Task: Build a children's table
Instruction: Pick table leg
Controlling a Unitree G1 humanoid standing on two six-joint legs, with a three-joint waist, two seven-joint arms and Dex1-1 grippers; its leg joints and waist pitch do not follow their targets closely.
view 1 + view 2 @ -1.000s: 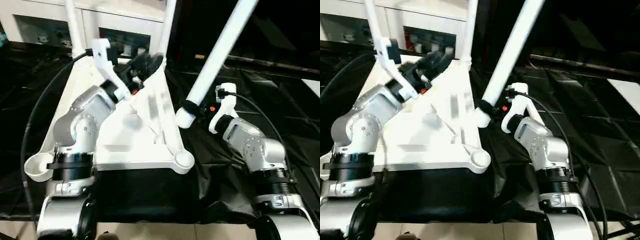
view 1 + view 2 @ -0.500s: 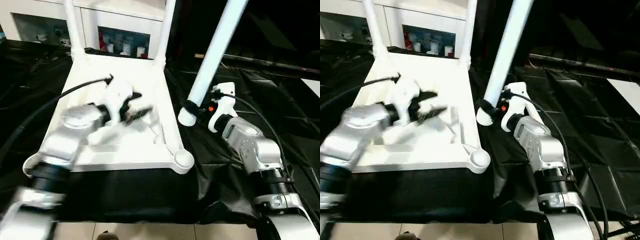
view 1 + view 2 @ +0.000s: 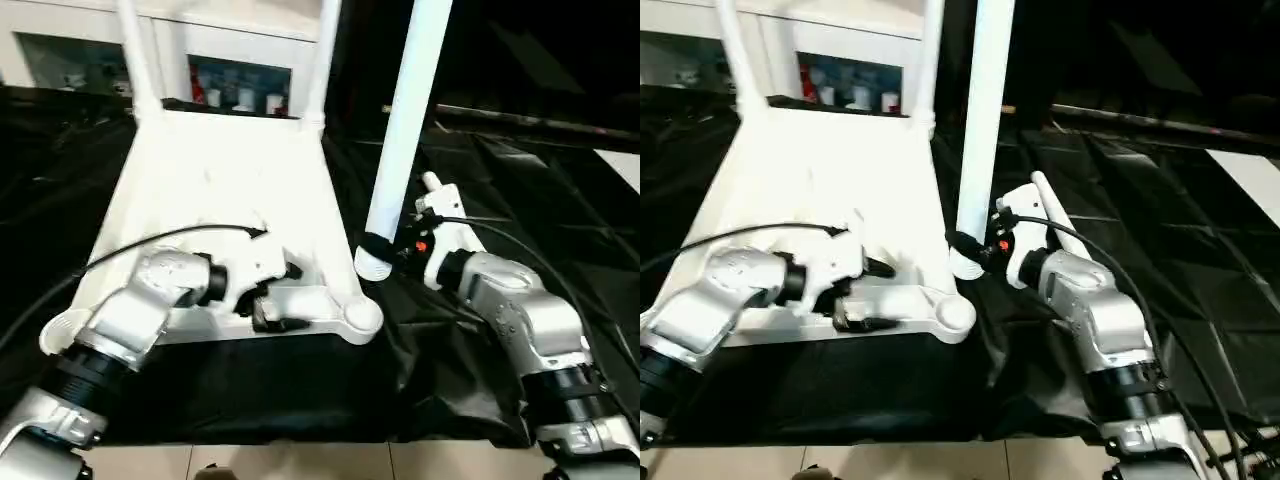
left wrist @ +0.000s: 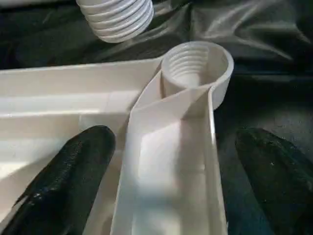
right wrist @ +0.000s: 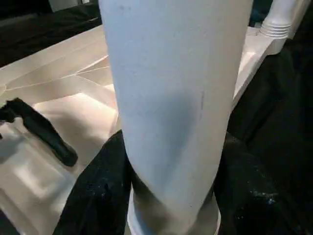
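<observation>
**Third leg poised beside the near corner socket**

The children's table top [image 3: 220,190] lies upside down on the black-covered work table [image 3: 520,200], filling the centre-left of the head views, ribbed underside up. Two legs already stand in the far corner sockets: one far leg [image 3: 133,50] at the upper left of the frame, the other far leg [image 3: 325,55] just right of upper centre.

The right gripper [image 3: 385,250], at centre-right, is clamped on the lower end of a third leg [image 3: 405,120], which stands almost upright and runs out of the top of the frame. Its threaded end hangs just beside the near right socket [image 3: 361,314], not over it and not in it; the left wrist view shows the threads [image 4: 117,17] near that open socket [image 4: 196,66] but apart from it.

The left gripper [image 3: 268,297], at lower centre, lies low over the table top with its jaws spread wide, one finger [image 4: 73,171] on each side of the rib [image 4: 171,161] that leads to that socket. It grips nothing.

The step in hand appears to be fitting the third leg. The next move likely calls for carrying the leg's end sideways over the socket, keeping it plumb, lowering until the threads meet, then turning it while the left gripper steadies the top. The near left socket [image 3: 62,332] at the lower left is still empty.
</observation>
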